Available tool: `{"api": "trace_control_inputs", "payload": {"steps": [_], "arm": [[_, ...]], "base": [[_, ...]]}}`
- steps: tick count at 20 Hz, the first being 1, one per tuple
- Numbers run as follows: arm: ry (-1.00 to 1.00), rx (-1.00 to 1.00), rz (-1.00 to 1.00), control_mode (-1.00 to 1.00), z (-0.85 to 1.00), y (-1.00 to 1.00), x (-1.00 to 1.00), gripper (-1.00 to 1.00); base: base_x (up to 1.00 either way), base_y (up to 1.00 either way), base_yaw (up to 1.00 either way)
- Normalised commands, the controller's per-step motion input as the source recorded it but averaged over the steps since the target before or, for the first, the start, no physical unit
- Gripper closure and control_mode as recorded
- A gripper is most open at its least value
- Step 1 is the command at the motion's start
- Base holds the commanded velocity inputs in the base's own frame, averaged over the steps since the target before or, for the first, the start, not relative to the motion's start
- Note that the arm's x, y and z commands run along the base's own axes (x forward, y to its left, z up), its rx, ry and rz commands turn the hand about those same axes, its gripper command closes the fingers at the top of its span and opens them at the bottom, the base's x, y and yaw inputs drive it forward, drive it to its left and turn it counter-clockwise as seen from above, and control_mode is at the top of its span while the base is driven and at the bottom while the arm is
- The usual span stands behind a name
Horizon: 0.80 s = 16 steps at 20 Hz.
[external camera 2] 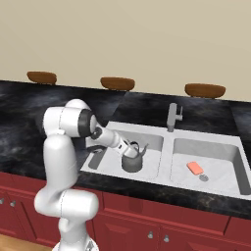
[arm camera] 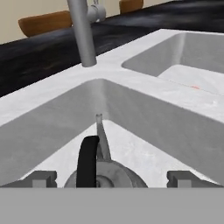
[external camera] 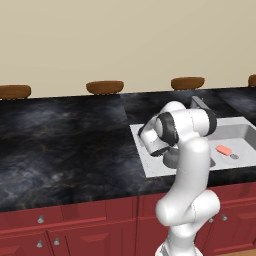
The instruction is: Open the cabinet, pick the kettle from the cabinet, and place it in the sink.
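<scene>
The grey kettle stands upright on the floor of the left basin of the steel sink, spout toward the divider. My gripper hangs just above it, open. In the hand view the kettle with its dark arched handle sits between the two spread fingertips, which stand well clear of it on either side, so the gripper holds nothing. The arm covers most of the left basin of the sink in the left base view. The cabinet is out of view.
The grey faucet rises behind the sink's divider. A small orange object lies in the right basin near the drain. Brown chair backs stand behind the black counter. Red drawers run below.
</scene>
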Motion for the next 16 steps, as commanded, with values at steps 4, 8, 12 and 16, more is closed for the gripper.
{"api": "trace_control_inputs", "payload": {"steps": [4,8,12,16], "arm": [[0.08,-0.11,0.00,-1.00,0.14,0.28,0.02,-1.00],[0.21,-0.06,0.00,-1.00,0.15,0.30,0.00,-1.00],[0.12,0.00,0.03,-1.00,0.21,0.28,0.00,-1.00],[0.04,0.00,0.03,-1.00,0.24,0.25,0.02,-1.00]], "base": [[0.00,0.00,0.00],[0.00,0.00,0.00],[0.00,0.00,0.00],[0.00,0.00,0.00]]}}
